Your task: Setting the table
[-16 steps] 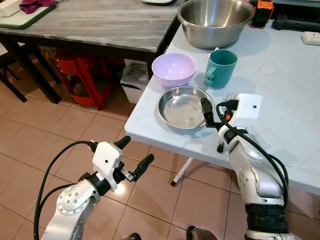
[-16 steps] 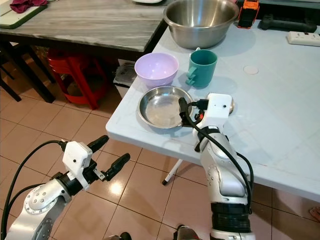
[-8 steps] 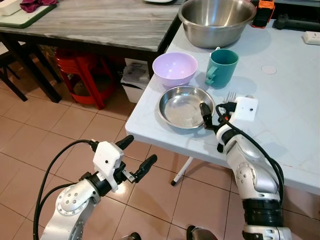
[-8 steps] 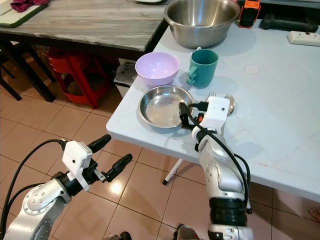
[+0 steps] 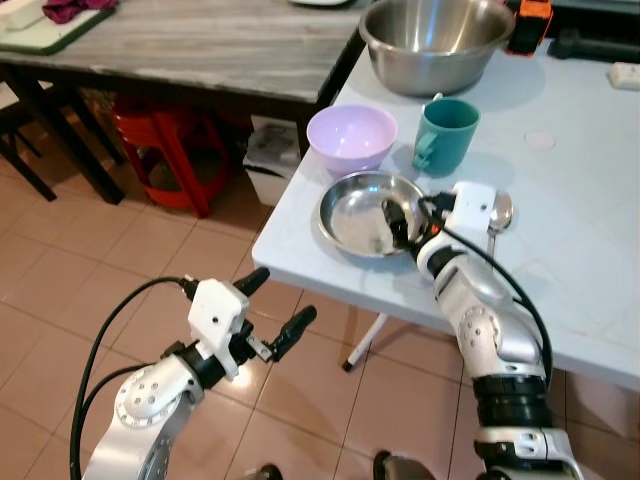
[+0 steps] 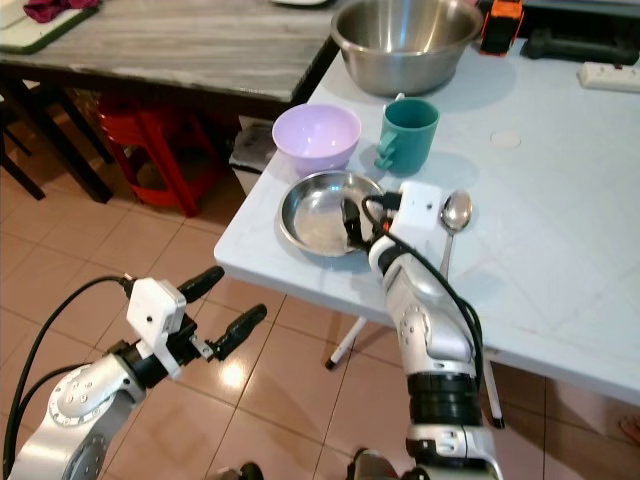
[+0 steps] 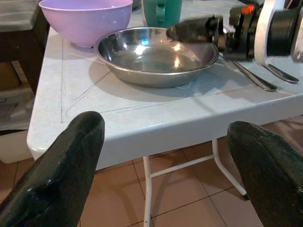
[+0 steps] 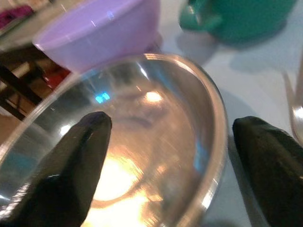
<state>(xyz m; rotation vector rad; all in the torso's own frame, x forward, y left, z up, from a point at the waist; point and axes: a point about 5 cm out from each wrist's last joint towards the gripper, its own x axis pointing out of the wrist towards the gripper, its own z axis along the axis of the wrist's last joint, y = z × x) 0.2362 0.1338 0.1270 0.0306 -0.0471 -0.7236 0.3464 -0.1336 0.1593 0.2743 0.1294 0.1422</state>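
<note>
A shallow steel plate point(image 5: 362, 212) lies near the front edge of the white table point(image 5: 570, 200). Behind it stand a purple bowl point(image 5: 350, 137) and a teal mug point(image 5: 447, 135). To the plate's right a spoon point(image 5: 498, 215) lies on the table. My right gripper point(image 5: 395, 222) hovers open over the plate's right rim; in the right wrist view its fingers point(image 8: 80, 156) stand wide apart on either side of that rim. My left gripper point(image 5: 278, 300) is open and at about table-top height in front of the table, with the plate point(image 7: 151, 56) ahead of it.
A large steel bowl point(image 5: 435, 40) sits at the back of the white table, an orange-black device point(image 5: 527, 20) beside it. A dark wooden table point(image 5: 200, 45) adjoins on the left, with a red stool point(image 5: 165, 150) and a white bin point(image 5: 270, 160) under it. Below is tiled floor point(image 5: 90, 270).
My right gripper has lowered and turned a little at the plate's right rim, uncovering the spoon on the table. The left arm has stayed put.
</note>
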